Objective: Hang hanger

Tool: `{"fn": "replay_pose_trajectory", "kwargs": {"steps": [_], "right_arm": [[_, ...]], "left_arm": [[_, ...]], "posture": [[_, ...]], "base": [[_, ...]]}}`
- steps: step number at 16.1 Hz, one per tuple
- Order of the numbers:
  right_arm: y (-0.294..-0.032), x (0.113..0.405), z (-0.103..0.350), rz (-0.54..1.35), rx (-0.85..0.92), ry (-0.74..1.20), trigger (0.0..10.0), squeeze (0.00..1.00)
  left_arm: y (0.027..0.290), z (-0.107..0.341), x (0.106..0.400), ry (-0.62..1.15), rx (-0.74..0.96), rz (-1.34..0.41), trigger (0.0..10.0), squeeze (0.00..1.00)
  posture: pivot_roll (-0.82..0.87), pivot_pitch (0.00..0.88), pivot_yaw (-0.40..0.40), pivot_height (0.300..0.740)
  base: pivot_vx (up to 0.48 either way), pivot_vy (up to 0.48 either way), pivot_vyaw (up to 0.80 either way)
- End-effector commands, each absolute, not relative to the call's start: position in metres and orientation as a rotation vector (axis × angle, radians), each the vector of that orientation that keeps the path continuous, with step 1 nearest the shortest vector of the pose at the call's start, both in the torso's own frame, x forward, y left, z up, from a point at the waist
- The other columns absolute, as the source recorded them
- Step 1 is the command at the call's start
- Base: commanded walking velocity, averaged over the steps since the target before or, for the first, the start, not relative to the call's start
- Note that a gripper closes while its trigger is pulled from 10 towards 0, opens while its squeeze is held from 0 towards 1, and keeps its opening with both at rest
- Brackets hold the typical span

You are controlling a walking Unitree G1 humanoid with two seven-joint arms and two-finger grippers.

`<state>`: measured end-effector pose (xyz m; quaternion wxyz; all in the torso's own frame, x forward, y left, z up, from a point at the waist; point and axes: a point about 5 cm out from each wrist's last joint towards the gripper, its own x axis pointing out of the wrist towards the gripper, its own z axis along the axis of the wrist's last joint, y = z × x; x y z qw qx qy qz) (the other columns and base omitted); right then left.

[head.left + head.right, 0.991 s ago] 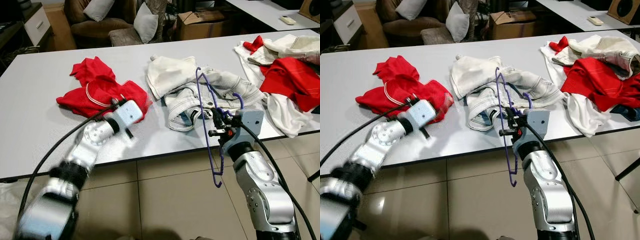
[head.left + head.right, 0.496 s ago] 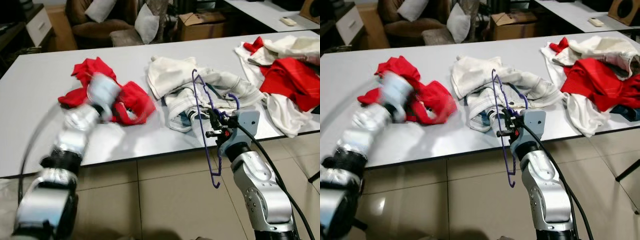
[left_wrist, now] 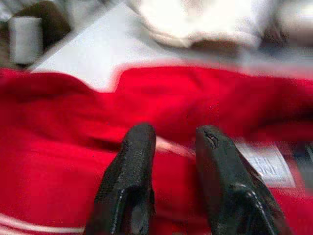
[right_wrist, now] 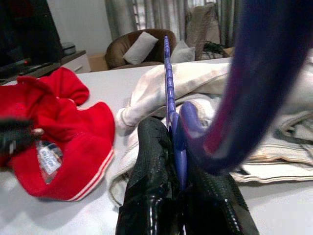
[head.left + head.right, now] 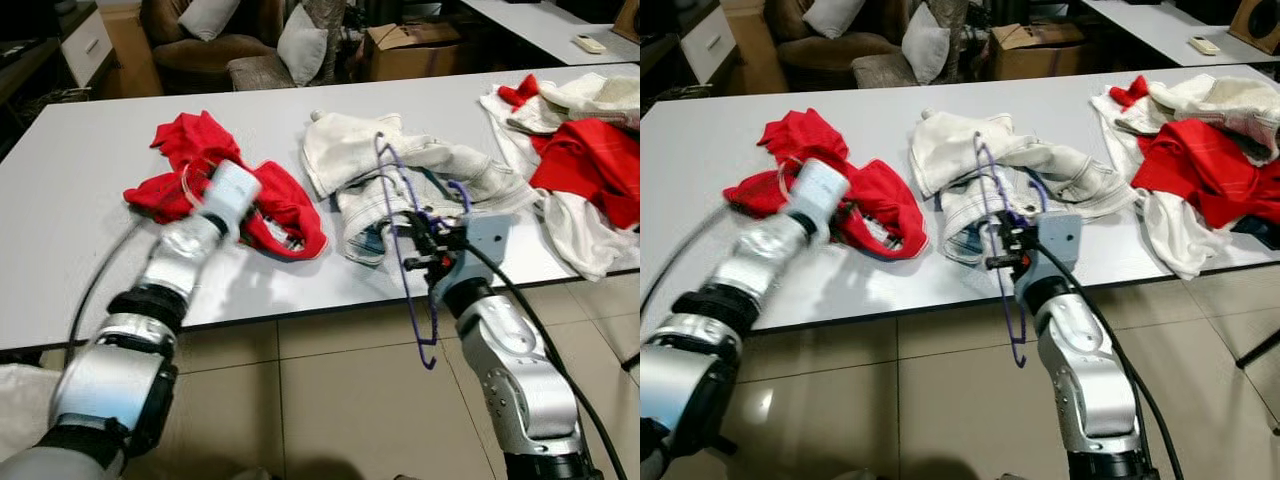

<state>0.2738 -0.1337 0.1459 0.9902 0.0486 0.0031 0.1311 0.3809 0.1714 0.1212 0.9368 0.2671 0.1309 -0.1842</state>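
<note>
nearest the camera, over the tiled floor (image 5: 330, 400) at the table's front edge, the right gripper (image 5: 418, 250) has its two black fingers pressed together on the thin purple wire hanger (image 5: 412, 290). the hanger stands roughly upright, its lower end hanging below the table edge and its upper part rising in front of the white clothes. in the right wrist view the purple wire (image 4: 172, 122) runs straight up between the closed fingers (image 4: 151, 181), with a thick blurred purple curve of the hanger crossing close to the lens.

to the robot's left, the left gripper (image 3: 173, 147) reaches over the white rectangular table (image 5: 70, 200) into the crumpled red garment with white trim (image 5: 275, 205). its fingers (image 3: 132, 161) are a little apart, with red cloth showing in the gap; whether they grip the cloth cannot be told. a white label on the garment (image 3: 266, 164) lies just beside one finger.

beyond the hanger lies a heap of cream-white clothing (image 5: 400, 165) in the middle of the table. well to the right sits a second pile of red and white clothes (image 5: 585, 150).

past the table stand a brown armchair with pale cushions (image 5: 215, 45) and a cardboard box (image 5: 415, 45).
</note>
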Motion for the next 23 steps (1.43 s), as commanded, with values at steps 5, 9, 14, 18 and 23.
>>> {"fn": "replay_pose_trajectory", "kwargs": {"steps": [5, 9, 14, 18, 23], "right_arm": [[-0.137, 0.27, 0.146, 0.244, 0.088, -0.007, 10.0, 0.0], [-0.133, 0.271, 0.145, 0.263, 0.095, 0.0, 10.0, 0.0], [-0.129, 0.272, 0.144, 0.28, 0.101, 0.004, 10.0, 0.0], [-0.131, 0.269, 0.143, 0.263, 0.109, 0.004, 10.0, 0.0], [-0.132, 0.267, 0.142, 0.247, 0.112, 0.003, 10.0, 0.0]], "left_arm": [[0.19, 0.073, 0.351, 0.586, 0.69, -0.605, 10.0, 0.0], [0.165, 0.08, 0.33, 0.531, 0.383, -0.874, 10.0, 0.0], [0.159, 0.115, 0.352, 0.244, 0.332, -0.612, 10.0, 1.0], [0.173, 0.158, 0.363, 0.098, 0.276, -0.438, 10.0, 1.0], [0.202, 0.154, 0.372, 0.208, 0.283, -0.145, 10.0, 1.0]], "posture": [[-0.1, 0.0, 0.077, 0.74], [-0.07, 0.0, 0.057, 0.74], [-0.06, 0.003, 0.053, 0.74], [-0.07, 0.008, 0.081, 0.74], [-0.08, 0.003, 0.096, 0.74]], "base": [[0.0, 0.0, 0.0], [0.0, 0.0, 0.0], [0.0, 0.0, 0.0], [0.0, 0.0, 0.0], [0.0, 0.0, 0.0]]}}
